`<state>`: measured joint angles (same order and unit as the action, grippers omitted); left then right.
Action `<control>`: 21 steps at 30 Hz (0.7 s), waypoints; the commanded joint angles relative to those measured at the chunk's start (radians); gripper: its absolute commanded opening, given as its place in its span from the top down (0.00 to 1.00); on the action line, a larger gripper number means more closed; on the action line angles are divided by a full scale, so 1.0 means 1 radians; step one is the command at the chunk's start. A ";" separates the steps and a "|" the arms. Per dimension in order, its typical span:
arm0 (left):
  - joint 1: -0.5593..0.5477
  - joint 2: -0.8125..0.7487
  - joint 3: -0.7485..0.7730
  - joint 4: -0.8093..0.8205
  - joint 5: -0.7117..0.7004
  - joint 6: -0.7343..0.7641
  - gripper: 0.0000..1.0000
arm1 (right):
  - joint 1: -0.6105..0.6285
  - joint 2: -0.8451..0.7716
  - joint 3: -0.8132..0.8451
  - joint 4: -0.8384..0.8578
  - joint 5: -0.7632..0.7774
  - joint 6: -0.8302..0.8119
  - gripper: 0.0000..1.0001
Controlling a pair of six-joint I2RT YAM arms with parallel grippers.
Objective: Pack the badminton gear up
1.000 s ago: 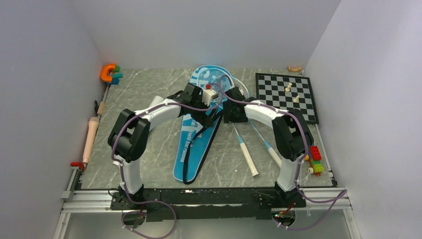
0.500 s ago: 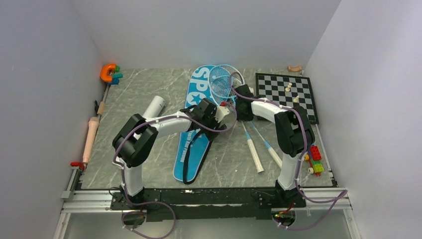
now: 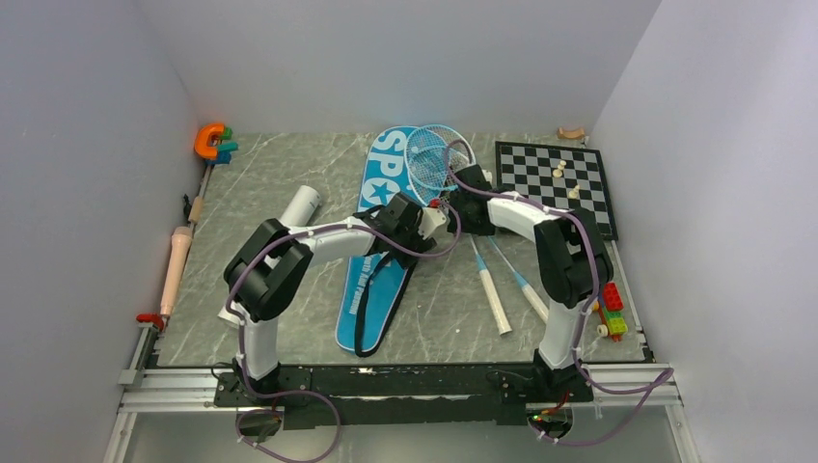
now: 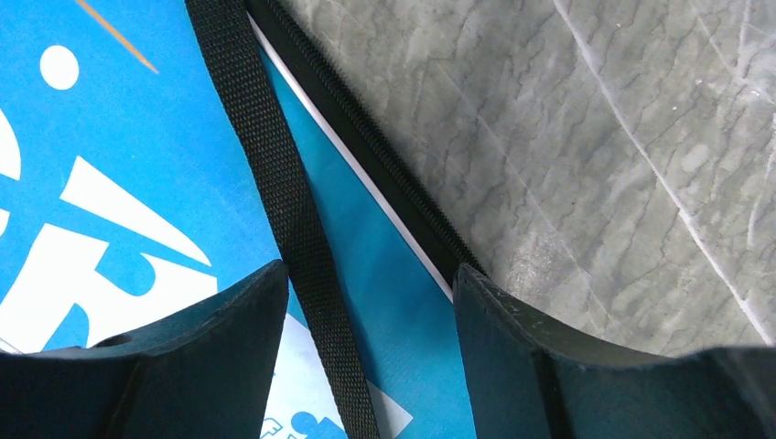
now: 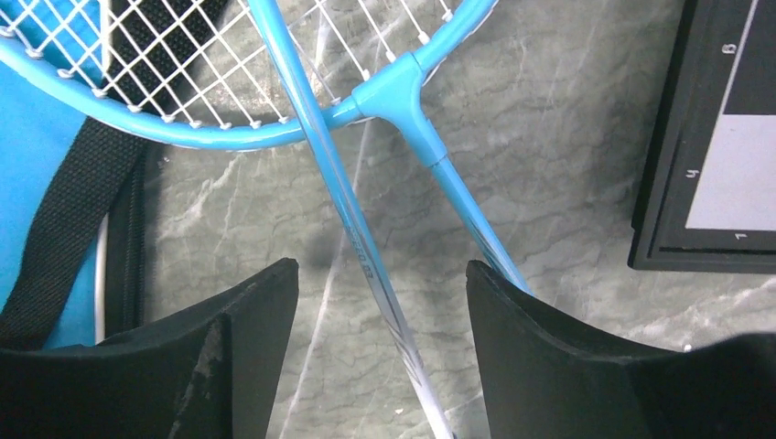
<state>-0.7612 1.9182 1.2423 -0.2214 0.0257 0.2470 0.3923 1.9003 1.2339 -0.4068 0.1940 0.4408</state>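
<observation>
The blue racket-shaped bag [image 3: 378, 265] lies mid-table, its black strap [image 3: 371, 309] trailing toward me. Two light-blue rackets [image 3: 434, 159] cross with their heads over the bag's top, and their pale handles [image 3: 494, 307] point to the near right. A white tube [image 3: 301, 204] lies left of the bag. My left gripper [image 3: 410, 231] hovers open over the bag's right edge [image 4: 403, 274], with the strap [image 4: 293, 210] between its jaws [image 4: 371, 347]. My right gripper [image 3: 470, 207] is open just below the racket throats. One shaft [image 5: 366, 265] passes loosely between its jaws [image 5: 382, 357], and the other shaft [image 5: 476, 219] runs by the right finger.
A black-and-white chessboard [image 3: 555, 183] with a few pieces sits at the back right, its edge [image 5: 659, 183] close to my right gripper. An orange C-shaped toy [image 3: 210, 142] is at the back left, coloured bricks [image 3: 612, 309] at the near right, and a long tool [image 3: 177, 265] along the left wall.
My left arm has drawn back slightly toward me. One racket handle has shifted slightly right. My left gripper's jaws have narrowed.
</observation>
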 commanded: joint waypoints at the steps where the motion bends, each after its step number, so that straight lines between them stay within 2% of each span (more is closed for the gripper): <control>1: 0.013 0.018 0.042 0.001 0.032 -0.004 0.30 | -0.002 -0.107 -0.005 0.010 -0.005 0.034 0.27; 5: 0.033 0.035 0.065 -0.037 0.100 -0.022 0.29 | 0.004 -0.181 -0.013 -0.008 -0.003 0.059 0.24; 7: 0.044 0.051 0.080 -0.056 0.118 -0.030 0.32 | 0.011 -0.217 -0.020 -0.016 -0.003 0.075 0.24; 10: 0.077 0.071 0.096 -0.060 0.147 -0.049 0.48 | 0.031 -0.281 -0.053 -0.004 -0.043 0.109 0.24; 14: 0.082 0.078 0.090 -0.056 0.146 -0.047 0.57 | 0.048 -0.321 -0.097 0.018 -0.086 0.150 0.25; 16: 0.084 0.081 0.095 -0.061 0.148 -0.047 0.74 | 0.053 -0.335 -0.122 0.041 -0.115 0.168 0.26; 18: 0.087 0.083 0.102 -0.073 0.141 -0.049 0.99 | 0.058 -0.341 -0.144 0.065 -0.147 0.187 0.27; 21: 0.100 0.075 0.093 -0.069 0.147 -0.051 1.00 | 0.060 -0.343 -0.175 0.093 -0.187 0.215 0.27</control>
<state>-0.6895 1.9743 1.3251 -0.2699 0.1959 0.1898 0.4500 1.5948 1.0916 -0.3820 0.0811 0.5957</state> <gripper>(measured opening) 0.015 0.732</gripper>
